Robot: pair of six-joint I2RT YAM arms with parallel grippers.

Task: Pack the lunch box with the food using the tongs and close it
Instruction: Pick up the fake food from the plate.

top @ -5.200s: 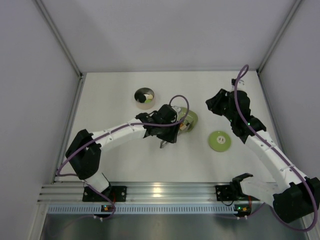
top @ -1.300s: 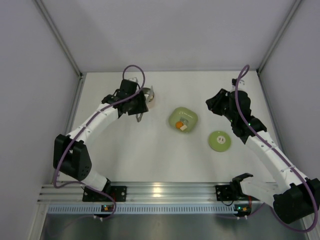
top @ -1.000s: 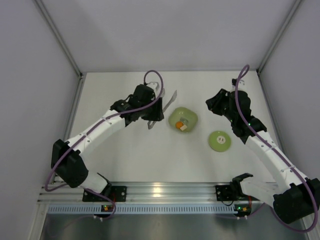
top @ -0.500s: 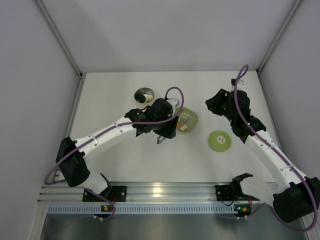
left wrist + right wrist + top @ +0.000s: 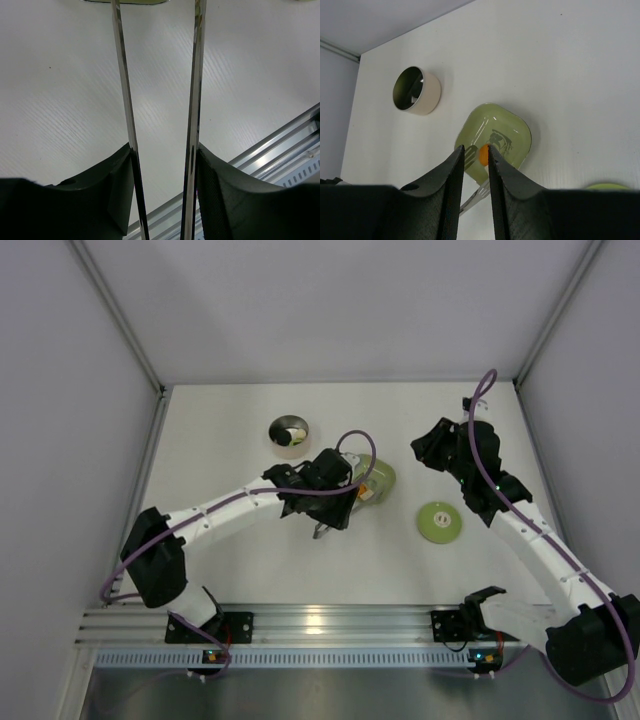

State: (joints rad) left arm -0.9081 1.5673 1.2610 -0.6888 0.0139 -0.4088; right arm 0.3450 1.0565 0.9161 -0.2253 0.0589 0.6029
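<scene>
From above, my left hand (image 5: 330, 502) sits at the near-left edge of the green dish (image 5: 382, 476). It is clamped on the tongs (image 5: 322, 529), whose joined end pokes toward me. The lunch box (image 5: 290, 432) stands open, farther off to the left. Its lid (image 5: 439, 522) lies on the desk (image 5: 230, 560) right of the dish. My right hand (image 5: 440, 448) hovers at the far right.

At my left wrist, the pads (image 5: 117, 190) press the two thin steel arms from outside, about half closed. The tips run out of frame at the dish rim. I expect light, springy, slick metal, best held mid-length with a gentle squeeze.

At my right wrist, the fingers stand narrowly apart, holding nothing. An orange piece (image 5: 483, 154) lies in the dish, small and likely to skid.
</scene>
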